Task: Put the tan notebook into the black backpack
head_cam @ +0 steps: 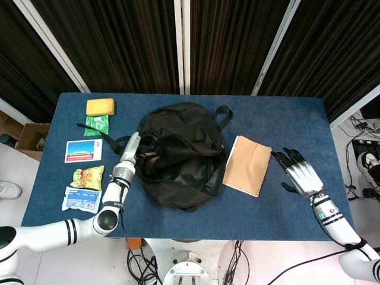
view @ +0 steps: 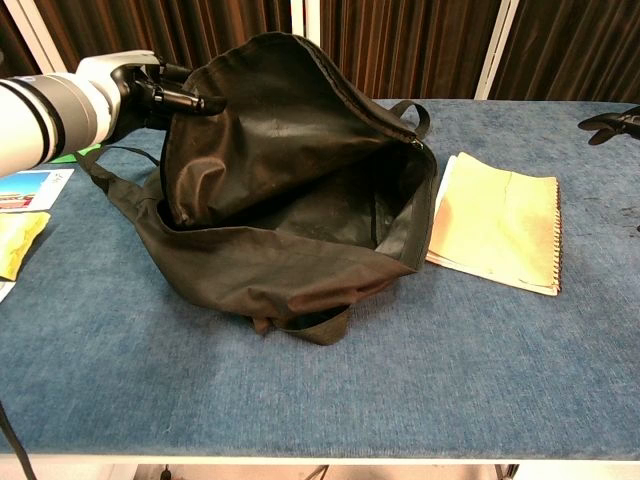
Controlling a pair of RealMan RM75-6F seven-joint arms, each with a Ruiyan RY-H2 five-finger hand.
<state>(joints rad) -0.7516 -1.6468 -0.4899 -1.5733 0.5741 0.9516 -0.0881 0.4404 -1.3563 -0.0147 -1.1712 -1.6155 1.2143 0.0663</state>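
Observation:
The black backpack [head_cam: 178, 155] lies in the middle of the blue table, its mouth facing the notebook. My left hand [head_cam: 132, 152] grips the bag's upper flap at its left side; in the chest view this hand [view: 150, 92] holds the flap up, so the dark inside of the backpack [view: 300, 215] shows. The tan notebook [head_cam: 247, 165] lies flat just right of the bag, its spiral edge on the right side, and its near corner touches the bag's mouth [view: 498, 222]. My right hand [head_cam: 298, 173] hovers right of the notebook with fingers spread and nothing in it; only its fingertips [view: 612, 122] show in the chest view.
Along the table's left side lie a yellow sponge [head_cam: 100, 107], a green packet [head_cam: 98, 123], a postcard [head_cam: 83, 150], a colourful snack bag [head_cam: 88, 176] and a blue-white pouch [head_cam: 81, 199]. Dark curtains hang behind the table [head_cam: 285, 113].

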